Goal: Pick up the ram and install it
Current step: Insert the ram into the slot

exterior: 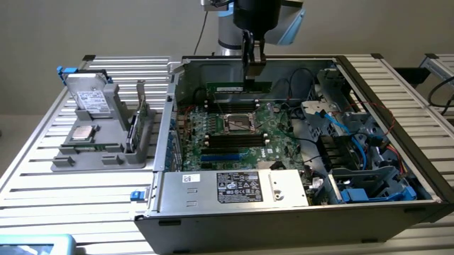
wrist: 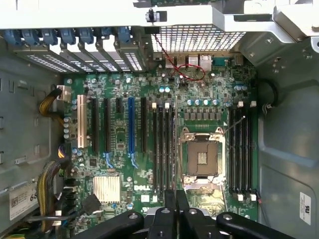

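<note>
In the exterior view, we see the arm reaching straight down from above into the open computer case, its wrist upright. The gripper hangs over the far part of the motherboard. Its fingers are pinched narrow on the top edge of the ram — the green stick lies level, on its long edge, above the board just beyond the processor socket. Outside the case, on the exterior view's left, a grey holder sits on the slatted table.

In the wrist view, we look straight down between the two dark fingers — they stand close together, over the board near the long black slots beside the socket.
</note>
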Controlling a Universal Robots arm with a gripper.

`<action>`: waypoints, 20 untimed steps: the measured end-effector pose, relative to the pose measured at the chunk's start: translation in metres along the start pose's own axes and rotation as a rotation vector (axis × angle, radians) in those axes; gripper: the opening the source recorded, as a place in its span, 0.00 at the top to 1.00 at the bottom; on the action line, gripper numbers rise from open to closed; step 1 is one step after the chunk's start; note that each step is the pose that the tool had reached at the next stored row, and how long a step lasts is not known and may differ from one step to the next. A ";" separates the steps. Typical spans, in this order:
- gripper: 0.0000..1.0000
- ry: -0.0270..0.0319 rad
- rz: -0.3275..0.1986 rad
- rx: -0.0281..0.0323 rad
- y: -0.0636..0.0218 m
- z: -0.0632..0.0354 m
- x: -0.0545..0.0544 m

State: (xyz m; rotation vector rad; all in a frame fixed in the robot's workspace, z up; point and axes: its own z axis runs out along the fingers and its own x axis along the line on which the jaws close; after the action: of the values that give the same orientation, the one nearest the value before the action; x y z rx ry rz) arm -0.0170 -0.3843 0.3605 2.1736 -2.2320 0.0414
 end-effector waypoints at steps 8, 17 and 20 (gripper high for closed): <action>0.87 0.0267 0.000 0.0049 0.0000 0.0089 -0.001; 0.87 0.0269 0.000 0.0048 -0.0003 0.0253 -0.001; 0.87 0.0272 0.000 0.0049 -0.0009 0.0308 -0.001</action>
State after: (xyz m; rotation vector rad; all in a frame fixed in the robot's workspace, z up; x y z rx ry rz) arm -0.0160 -0.3840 0.3297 2.1616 -2.2202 0.0761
